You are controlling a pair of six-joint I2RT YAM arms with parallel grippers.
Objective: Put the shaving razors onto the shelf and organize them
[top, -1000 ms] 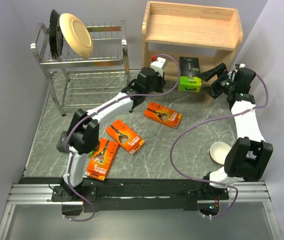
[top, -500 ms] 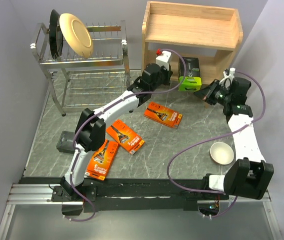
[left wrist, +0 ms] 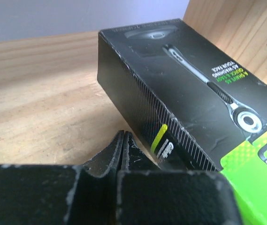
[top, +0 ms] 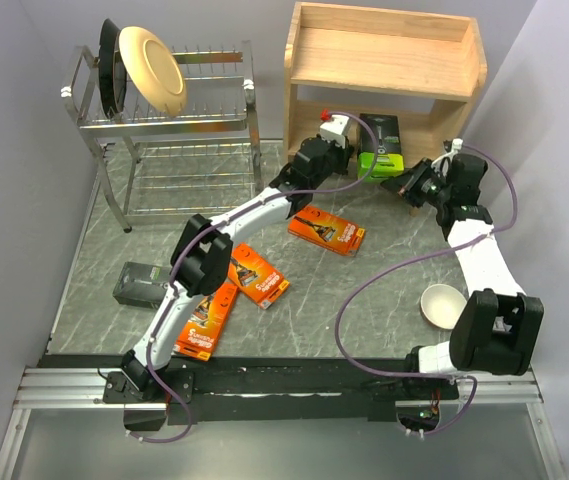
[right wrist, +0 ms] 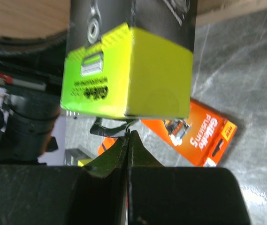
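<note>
Black pack (left wrist: 185, 93) on the shelf (top: 384, 62), lower tier — I read this as the squaring-up step.
Its lime end overhangs the front edge. Left gripper (left wrist: 123, 138) sits along the pack's long side, fingers pressed together and holding nothing; tips just beside the wall, contact I can't confirm. Right gripper (right wrist: 127, 136) is at the lime end, fingers likewise together and empty, tips at its lower edge. Next I'd nudge the pack rightward along the shelf with the left tips — slowly, so it doesn't skew. Three orange packs (top: 326, 229) and the other black pack (top: 144, 283) lie on the table (top: 304, 310).
</note>
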